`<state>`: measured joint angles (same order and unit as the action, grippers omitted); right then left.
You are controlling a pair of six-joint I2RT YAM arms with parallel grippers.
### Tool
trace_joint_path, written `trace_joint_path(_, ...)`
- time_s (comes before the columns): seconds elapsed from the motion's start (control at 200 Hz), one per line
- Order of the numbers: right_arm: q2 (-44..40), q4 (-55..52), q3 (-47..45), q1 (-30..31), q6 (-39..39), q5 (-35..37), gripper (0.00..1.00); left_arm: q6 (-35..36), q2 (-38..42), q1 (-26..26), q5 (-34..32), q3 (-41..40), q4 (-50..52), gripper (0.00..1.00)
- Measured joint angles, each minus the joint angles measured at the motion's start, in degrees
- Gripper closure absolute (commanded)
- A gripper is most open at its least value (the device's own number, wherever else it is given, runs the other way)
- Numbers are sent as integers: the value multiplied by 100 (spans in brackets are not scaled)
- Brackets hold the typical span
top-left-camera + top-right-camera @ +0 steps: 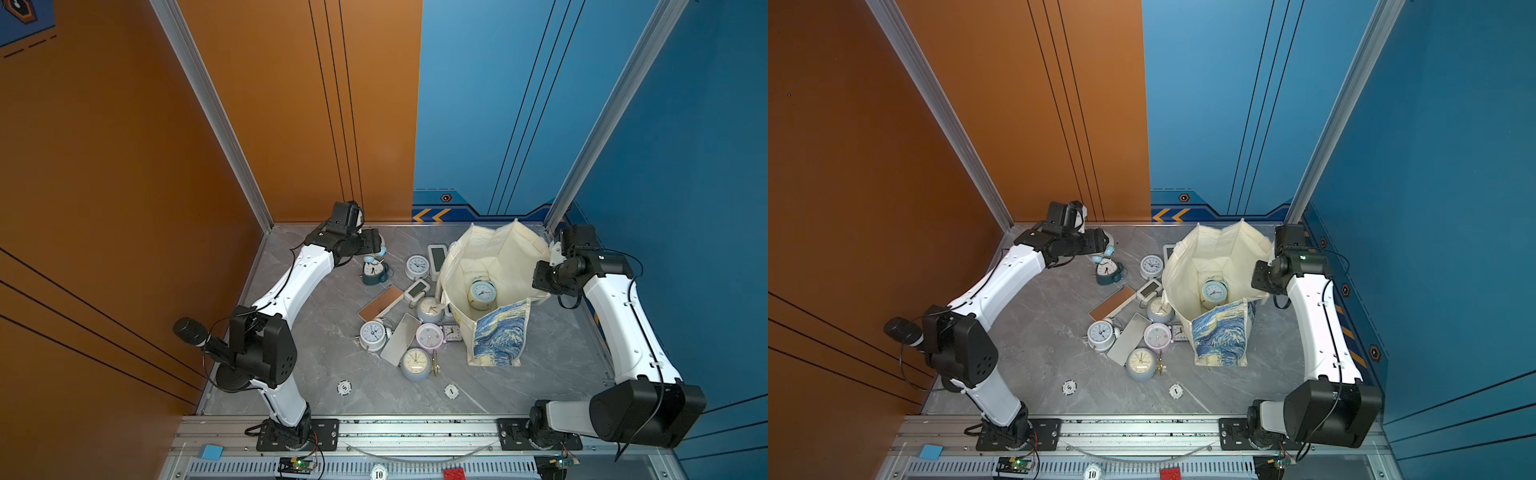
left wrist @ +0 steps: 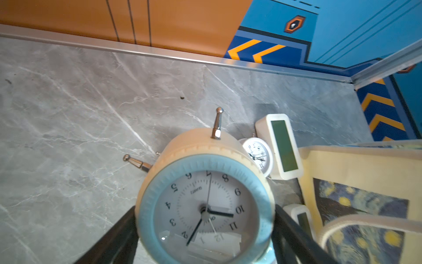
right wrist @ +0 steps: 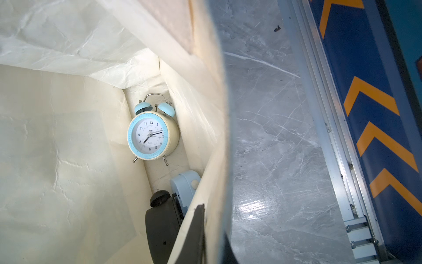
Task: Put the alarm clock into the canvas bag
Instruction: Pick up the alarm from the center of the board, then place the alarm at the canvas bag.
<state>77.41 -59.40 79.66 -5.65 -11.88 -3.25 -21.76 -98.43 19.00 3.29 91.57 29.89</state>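
My left gripper (image 2: 205, 221) is shut on an alarm clock (image 2: 205, 182) with a cream body and a pale blue rim, one black finger (image 2: 123, 228) on each side of it. The clock's feet point away from the wrist camera. In both top views this gripper (image 1: 371, 242) is at the back left and covers most of the clock. The canvas bag (image 1: 498, 257) stands open at the back right, its starry print (image 1: 498, 332) on the near side. My right gripper (image 3: 212, 240) is shut on the bag's right rim. A cream and blue twin-bell clock (image 3: 150, 134) lies inside the bag.
Several clocks lie heaped between the arms: a dark teal one (image 1: 374, 272), a white twin-bell (image 1: 372, 333), a lilac one (image 1: 429, 334), a white digital one (image 1: 437, 257). A pale blue clock (image 3: 185, 185) and a black one (image 3: 159, 224) also sit in the bag. Two round chips (image 1: 344, 387) lie near the front.
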Motion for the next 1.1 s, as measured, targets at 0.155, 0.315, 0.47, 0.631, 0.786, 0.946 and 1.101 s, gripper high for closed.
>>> trace_joint_path(0.155, 0, 0, 0, 2, 0, 0, 91, -7, 173, 337, 129, 2, -219, 44)
trace_joint_path(0.315, 0, 0, 0, 11, 2, 0, 91, -57, 323, 667, 254, 2, -553, 45)
trace_joint_path(0.47, 0, 0, 0, 11, 0, 0, 91, -160, 374, 968, 413, 2, -831, 46)
trace_joint_path(0.631, 0, 2, -2, 22, 0, 0, 91, -210, 374, 1250, 632, 2, -1056, 47)
trace_joint_path(0.786, 0, 2, -2, 44, 0, 2, 91, -223, 374, 1534, 938, 13, -1397, 49)
trace_joint_path(0.946, 0, 2, -2, 55, 2, 0, 91, -164, 348, 1891, 1176, 221, -1692, 50)
trace_joint_path(1.101, 0, 2, -2, 59, 2, 0, 91, 61, 146, 2367, 1244, 621, -1921, 50)
